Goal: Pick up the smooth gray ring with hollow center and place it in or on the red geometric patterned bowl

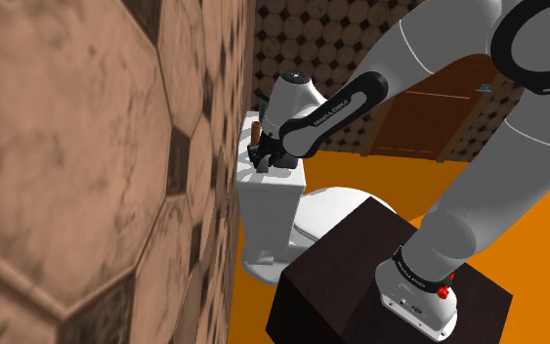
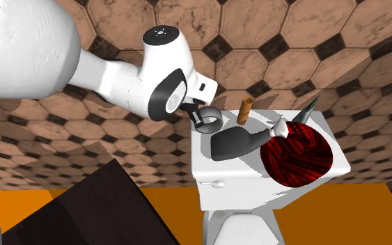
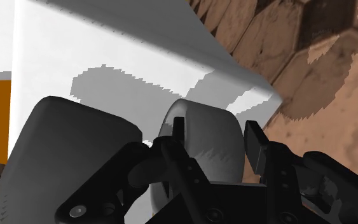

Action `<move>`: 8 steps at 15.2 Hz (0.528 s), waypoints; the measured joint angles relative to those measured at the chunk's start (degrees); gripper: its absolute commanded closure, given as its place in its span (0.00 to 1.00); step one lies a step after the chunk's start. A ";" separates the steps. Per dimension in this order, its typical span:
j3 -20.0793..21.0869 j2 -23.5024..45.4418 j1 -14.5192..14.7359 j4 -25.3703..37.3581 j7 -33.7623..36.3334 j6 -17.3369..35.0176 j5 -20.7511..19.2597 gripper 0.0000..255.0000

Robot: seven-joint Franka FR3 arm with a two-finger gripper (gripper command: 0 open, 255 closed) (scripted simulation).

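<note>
My gripper (image 2: 198, 113) is shut on the smooth gray ring (image 2: 214, 125) at the left end of the white toilet tank lid (image 2: 218, 169). In the wrist view the ring (image 3: 209, 146) sits clasped between my black fingers (image 3: 254, 138), just over the white lid (image 3: 107, 51). I cannot tell whether the ring touches the lid. The red patterned bowl (image 2: 299, 156) rests on the lid's right end in the second exterior view. In the shoulder view my gripper (image 1: 263, 159) hangs over the tank (image 1: 273, 200), close to the tiled wall.
A dark gray rounded object (image 2: 234, 144) lies between ring and bowl, close beside my gripper (image 3: 69, 153). A brown cylinder (image 2: 245, 111) stands at the lid's back. The tiled wall (image 2: 292, 42) rises behind the tank. My dark stand (image 1: 360, 274) is beside the toilet on orange floor (image 1: 517, 244).
</note>
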 measured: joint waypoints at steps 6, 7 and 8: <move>0.48 -3.68 0.01 0.82 -3.12 -4.14 4.06 1.00; 0.49 -4.46 0.05 1.04 -3.74 -5.06 4.83 1.00; 0.42 -5.13 0.04 1.12 -4.38 -5.72 5.49 1.00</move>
